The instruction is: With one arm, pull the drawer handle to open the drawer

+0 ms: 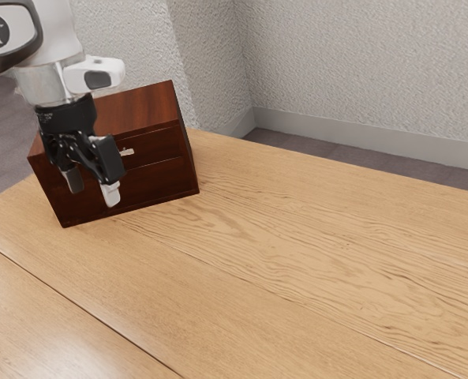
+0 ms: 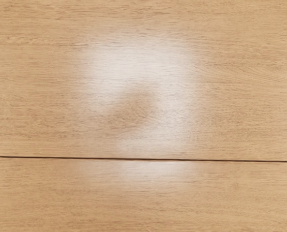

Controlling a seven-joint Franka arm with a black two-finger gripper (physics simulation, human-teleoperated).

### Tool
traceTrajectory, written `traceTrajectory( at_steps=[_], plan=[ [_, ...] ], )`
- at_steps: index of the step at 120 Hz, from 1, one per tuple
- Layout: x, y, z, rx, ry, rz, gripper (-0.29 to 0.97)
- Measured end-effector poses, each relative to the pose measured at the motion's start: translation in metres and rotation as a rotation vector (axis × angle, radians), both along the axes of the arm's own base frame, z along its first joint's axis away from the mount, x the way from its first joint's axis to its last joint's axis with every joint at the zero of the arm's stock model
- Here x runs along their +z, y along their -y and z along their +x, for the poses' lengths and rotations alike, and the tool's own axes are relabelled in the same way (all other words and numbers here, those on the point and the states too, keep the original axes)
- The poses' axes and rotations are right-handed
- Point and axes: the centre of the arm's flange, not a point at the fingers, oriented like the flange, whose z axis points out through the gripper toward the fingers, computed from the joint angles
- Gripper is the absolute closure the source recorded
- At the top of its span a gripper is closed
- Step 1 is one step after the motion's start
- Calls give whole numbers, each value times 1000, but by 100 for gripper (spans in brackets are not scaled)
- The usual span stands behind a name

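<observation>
A dark wooden drawer cabinet (image 1: 151, 130) stands on the table at the exterior view's upper left. Its small pale handle (image 1: 126, 151) sticks out of the middle of the front, and the drawer front looks flush with the cabinet. My gripper (image 1: 93, 188) hangs in front of the cabinet, a little to the exterior view's left of the handle and lower. Its fingers point down at the table, stand apart, and hold nothing. Under my hand, the wrist view looks straight down on bare table planks (image 2: 143, 96) with a seam (image 2: 143, 158) between two boards.
The light wooden table (image 1: 297, 268) stretches wide toward the exterior view's right and front. A grey textured wall (image 1: 360, 55) with a pale skirting board (image 1: 376, 138) runs behind the table. The cabinet stands near the table's far edge.
</observation>
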Motion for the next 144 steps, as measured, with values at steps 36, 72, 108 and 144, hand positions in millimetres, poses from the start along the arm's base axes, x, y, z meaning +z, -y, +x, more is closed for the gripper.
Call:
traceTrajectory(
  at_steps=[36,72,108,144],
  plan=[
    [13,3,21,47,154,31,2],
    [25,-5,23,613,195,28,2],
    [-33,-162,33,1372,115,81,3],
    [-56,-248,22,1923,189,70,3]
  ],
)
